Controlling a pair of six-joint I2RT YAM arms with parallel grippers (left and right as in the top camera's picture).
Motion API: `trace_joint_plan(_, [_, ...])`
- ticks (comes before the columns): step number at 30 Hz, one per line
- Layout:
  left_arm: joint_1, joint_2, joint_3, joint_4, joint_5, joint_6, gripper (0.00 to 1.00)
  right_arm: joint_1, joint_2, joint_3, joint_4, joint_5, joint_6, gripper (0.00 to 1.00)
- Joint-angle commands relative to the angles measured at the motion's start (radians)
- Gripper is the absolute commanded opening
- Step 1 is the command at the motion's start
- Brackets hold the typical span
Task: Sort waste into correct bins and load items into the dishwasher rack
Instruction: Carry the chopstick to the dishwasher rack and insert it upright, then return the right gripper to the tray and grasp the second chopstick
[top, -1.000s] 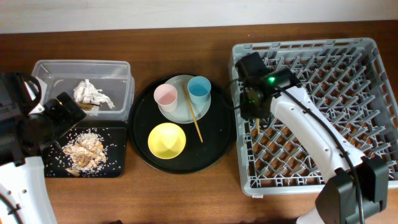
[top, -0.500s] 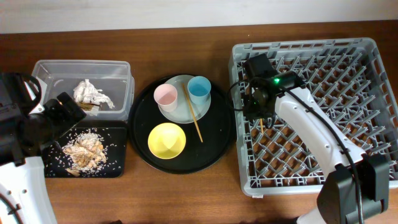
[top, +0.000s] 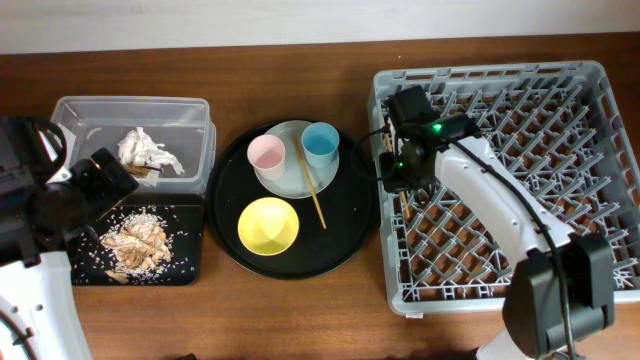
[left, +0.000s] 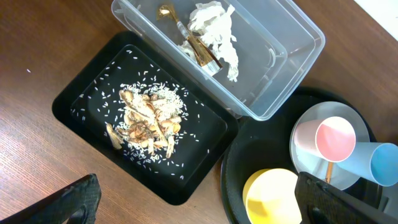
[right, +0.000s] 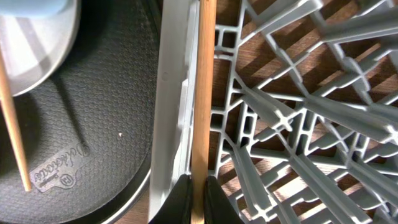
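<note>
1. Brown wooden table (top: 300, 320) is seen beneath everything, with the dishwasher rack (top: 590, 200) set on its right side.
2. The right gripper (right: 199, 202) is closed narrowly on one wooden chopstick (right: 203, 93). This chopstick is held along the inner side of the rack's left wall, above the lattice.
3. A second chopstick (top: 311, 188) is seen on the round black tray (top: 350, 225). Its far end is propped on the pale plate (top: 285, 186), between the pink cup (top: 267, 155) and the light blue cup (top: 320, 143).
4. The yellow bowl (top: 268, 225) is seated on the same tray, just in front of the plate.
5. The left gripper (left: 198, 190) is spread wide with nothing between its fingers, and is held above the table's left side.
6. Beige food scraps (left: 144, 121) and white grains are scattered in the shallow black tray (left: 81, 102).
7. The crumpled tissue (left: 217, 28) and the gold-brown wrapper (left: 200, 51) are contained in the clear tub (left: 292, 62), which is placed just beside the shallow tray.
</note>
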Motion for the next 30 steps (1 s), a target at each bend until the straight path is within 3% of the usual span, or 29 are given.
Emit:
trace_joint_plan(1, [0.003, -0.001, 0.009, -0.002, 0.001, -0.009, 0.99, 0.0, 0.009, -0.007, 0.003, -0.01, 0.016, 0.12])
trace_joint_plan(10, [0.003, -0.001, 0.009, -0.002, 0.001, -0.009, 0.99, 0.0, 0.002, -0.001, -0.028, -0.029, 0.015, 0.16])
trace_joint_plan(13, [0.003, -0.001, 0.009, -0.002, 0.001, -0.009, 0.99, 0.001, -0.043, 0.077, -0.121, -0.13, 0.015, 0.16])
trace_joint_plan(17, [0.003, -0.001, 0.009, -0.002, 0.001, -0.009, 0.99, 0.016, -0.13, 0.103, -0.114, -0.313, 0.016, 0.17])
trace_joint_plan(21, [0.003, -0.001, 0.009, -0.002, 0.001, -0.009, 0.99, 0.12, -0.13, 0.102, -0.061, -0.299, 0.077, 0.18])
trace_joint_plan(25, [0.003, 0.003, 0.009, -0.002, 0.001, -0.009, 0.99, 0.281, -0.13, 0.098, -0.037, -0.06, 0.23, 0.18])
trace_joint_plan(27, [0.002, 0.003, 0.009, -0.002, 0.001, -0.009, 0.99, 0.364, -0.129, 0.098, -0.012, -0.011, 0.23, 0.21])
trace_joint_plan(28, [0.002, 0.003, 0.009, -0.002, 0.001, -0.009, 0.99, 0.388, -0.128, 0.098, 0.013, -0.012, 0.23, 0.37])
trace_joint_plan(29, [0.002, 0.003, 0.009, -0.002, 0.001, -0.009, 0.99, 0.407, -0.129, 0.098, 0.045, -0.016, 0.23, 0.63])
trace_joint_plan(30, [0.002, 0.003, 0.009, -0.002, 0.001, -0.009, 0.99, 0.422, -0.129, 0.098, 0.066, -0.016, 0.229, 0.78])
